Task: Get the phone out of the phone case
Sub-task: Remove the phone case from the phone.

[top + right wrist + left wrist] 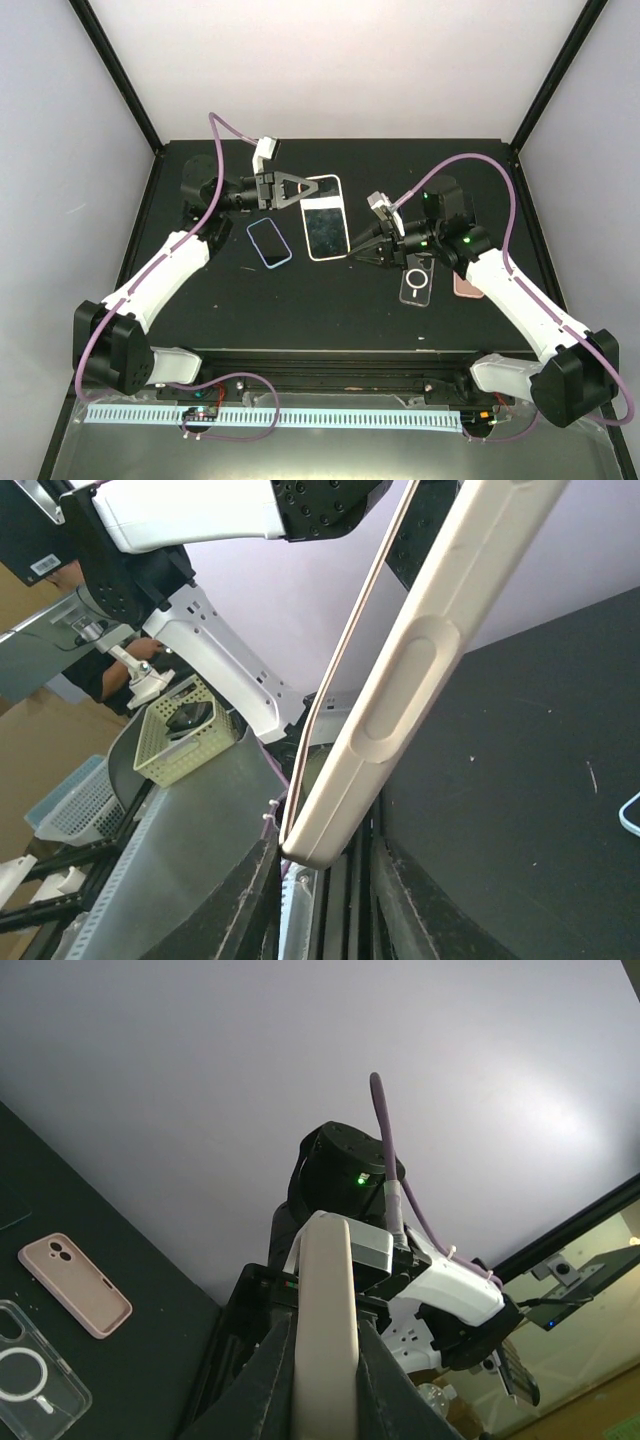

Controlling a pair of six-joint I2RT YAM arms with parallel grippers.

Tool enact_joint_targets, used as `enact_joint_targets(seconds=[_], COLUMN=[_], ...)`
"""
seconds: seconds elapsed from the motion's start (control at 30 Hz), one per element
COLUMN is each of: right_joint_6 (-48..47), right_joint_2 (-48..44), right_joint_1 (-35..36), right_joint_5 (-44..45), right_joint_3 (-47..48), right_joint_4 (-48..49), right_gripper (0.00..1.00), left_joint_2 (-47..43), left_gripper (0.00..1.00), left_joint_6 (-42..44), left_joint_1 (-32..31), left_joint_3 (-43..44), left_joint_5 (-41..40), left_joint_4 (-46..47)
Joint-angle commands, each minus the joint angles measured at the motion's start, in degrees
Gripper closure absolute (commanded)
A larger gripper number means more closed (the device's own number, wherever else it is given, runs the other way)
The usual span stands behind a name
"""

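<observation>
The left gripper [297, 190] is clamped tight on the left edge of the case [325, 1330], holding it up off the table [330, 310], I'd guess so the phone [325, 225] inside can be levered out. The right gripper [360, 248] straddles its near-right corner; I can't tell whether it's pinching.

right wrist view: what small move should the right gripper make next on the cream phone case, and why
Probably close the right gripper on the near corner of the cream matte phone case and peel it gently back. That corner sits between its fingers, the left gripper clamps the case's far end, and a thin edge, likely the dark-screened phone, seems to be parting from the case.
</observation>
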Motion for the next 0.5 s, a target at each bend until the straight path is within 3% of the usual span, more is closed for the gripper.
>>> enact_joint_targets(seconds=[0.0, 0.47], right_joint_6=[-0.17, -5.68], right_joint_2=[-0.28, 4.42], right_joint_1=[0.33, 0.28], right_joint_5=[2.31, 10.35], right_joint_3=[0.06, 2.03], right_joint_4=[1.89, 1.63], right_gripper=[0.75, 0.9], left_joint_2=[-0.55, -0.61], left_gripper=[0.98, 0.98], left_joint_6=[-2.75, -12.67], left_joint_1=[-0.53, -2.06], left_joint_3=[2.77, 0.92], left_joint_5=[-0.45, 0.7], left_joint_4=[5.13, 15.17])
